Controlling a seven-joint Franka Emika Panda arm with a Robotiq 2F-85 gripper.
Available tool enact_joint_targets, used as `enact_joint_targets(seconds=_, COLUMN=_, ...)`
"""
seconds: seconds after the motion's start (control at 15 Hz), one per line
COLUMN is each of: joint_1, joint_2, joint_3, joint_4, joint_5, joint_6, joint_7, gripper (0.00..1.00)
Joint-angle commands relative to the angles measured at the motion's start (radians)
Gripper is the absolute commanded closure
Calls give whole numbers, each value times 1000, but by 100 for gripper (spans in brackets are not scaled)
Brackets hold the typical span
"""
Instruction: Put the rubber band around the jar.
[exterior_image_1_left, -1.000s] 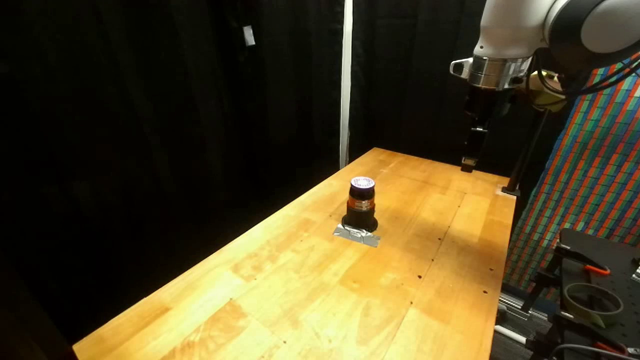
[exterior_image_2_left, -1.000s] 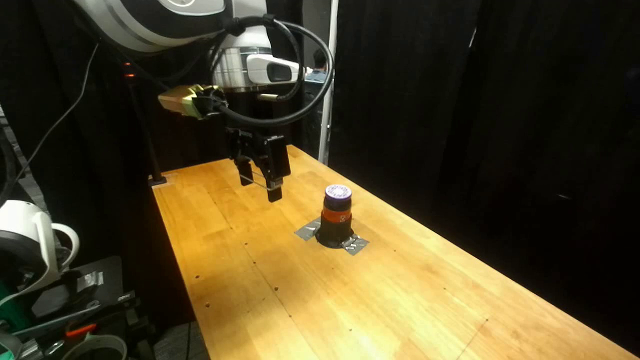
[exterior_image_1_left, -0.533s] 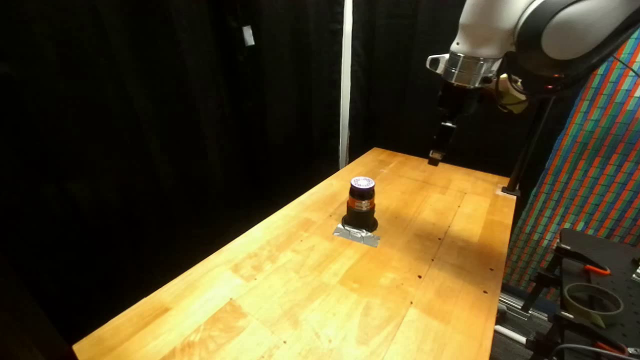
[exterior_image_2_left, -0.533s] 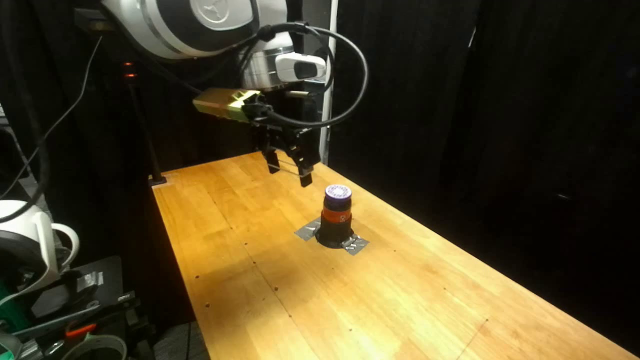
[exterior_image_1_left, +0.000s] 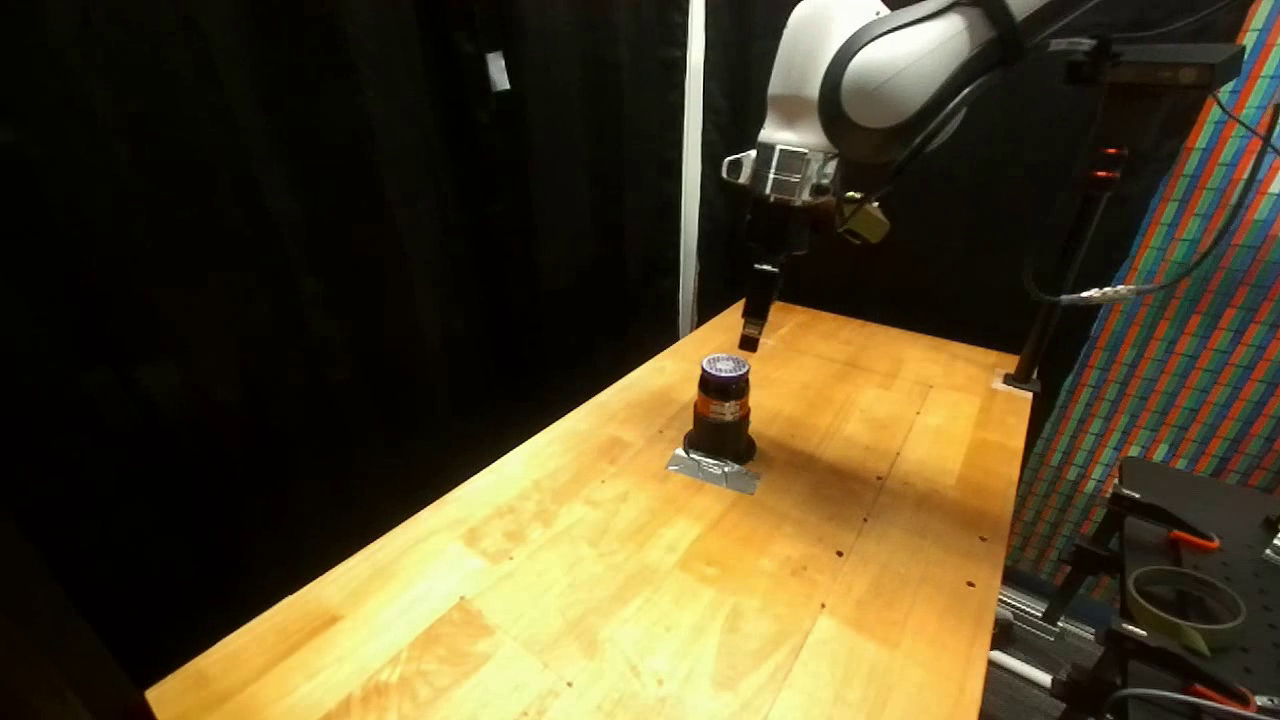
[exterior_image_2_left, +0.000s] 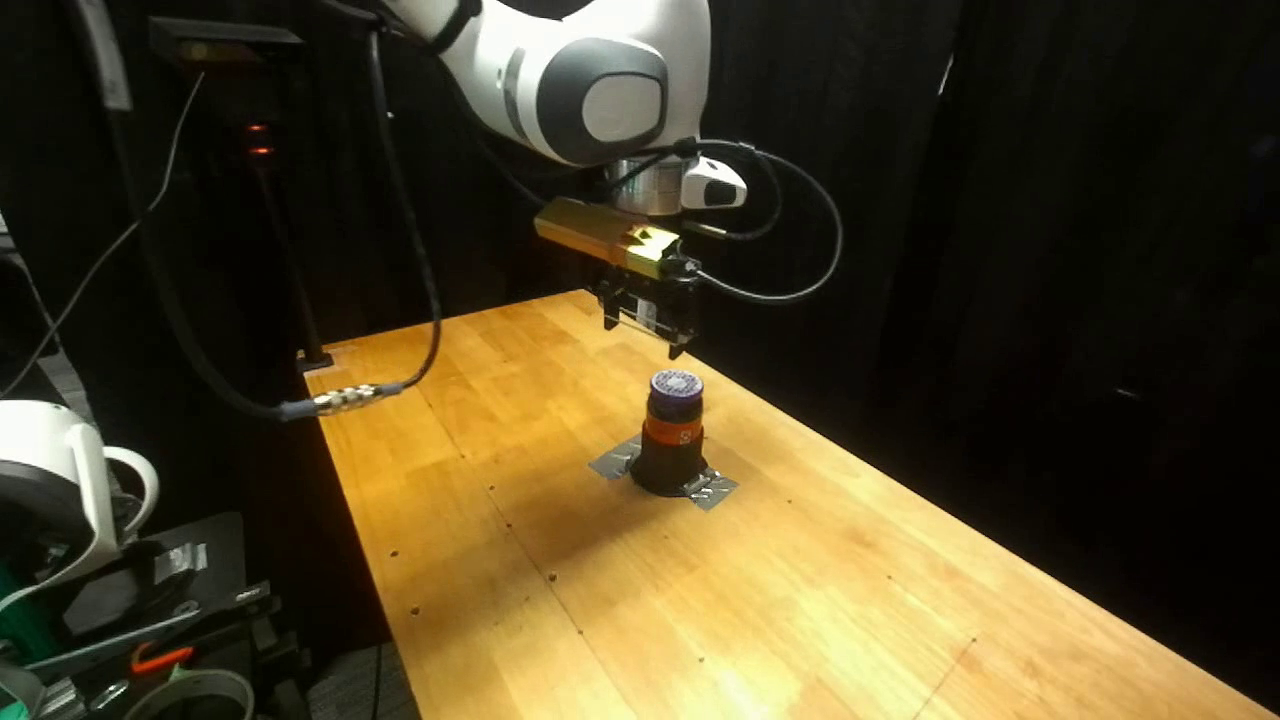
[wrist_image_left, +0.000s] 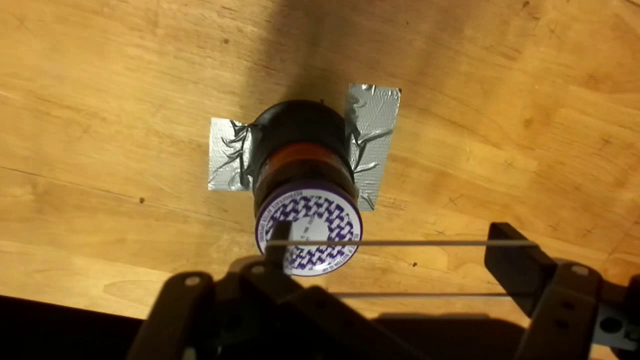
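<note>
As a small dark jar with a purple-and-white lid stands upright on a wooden table, a robot gripper hangs higher, near the lid, fingers spread well apart and a thin, pale rubber band stretched between them. The jar sits in a black base held to the table by silver tape. Two strands of the band run from finger to finger in the wrist view, a loop drawn taut. Judged from the scene, the opening stage is complete: the band is on the gripper and pulled wide. The main act is left, as no rubber band shows around the jar. In both exterior views the gripper appears apart from the lid, with a gap between. From the wrist, one finger overlaps the lid in the line of sight while its opposite lies well to the side, which suggests the loop is not yet centered over its target. Left to do, most likely: lining the loop up with the jar, bringing it down past the lid and releasing it so that it closes around the body.
</note>
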Motion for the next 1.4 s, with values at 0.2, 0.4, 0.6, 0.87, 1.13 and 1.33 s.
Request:
enact_joint_targets(seconds=0.2, joint_1=6, joint_2=282, joint_3=-23, joint_4=420, joint_5=-36, joint_6=-249, joint_7=17, gripper=0)
enact_joint_targets(seconds=0.4, joint_1=11, joint_2=393, joint_3=-36, joint_4=576, joint_5=-55, joint_6=-322, joint_7=24, gripper=0)
enact_joint_targets(seconds=0.6, joint_1=14, joint_2=503, joint_3=-49, joint_4=726, joint_5=-76, joint_6=-414, joint_7=39, gripper=0)
enact_joint_targets(seconds=0.87, joint_1=15, joint_2=631, joint_3=-52, joint_4=912, joint_5=-81, joint_6=-562, joint_7=46, gripper=0)
enact_joint_targets(seconds=1.13, joint_1=27, joint_2=729, joint_3=-44, joint_4=1084, joint_5=-76, joint_6=-707, joint_7=35, gripper=0)
enact_joint_targets(seconds=1.33, joint_1=43, joint_2=767, joint_3=-44, joint_4=1145, joint_5=-77, joint_6=-781, joint_7=40, gripper=0)
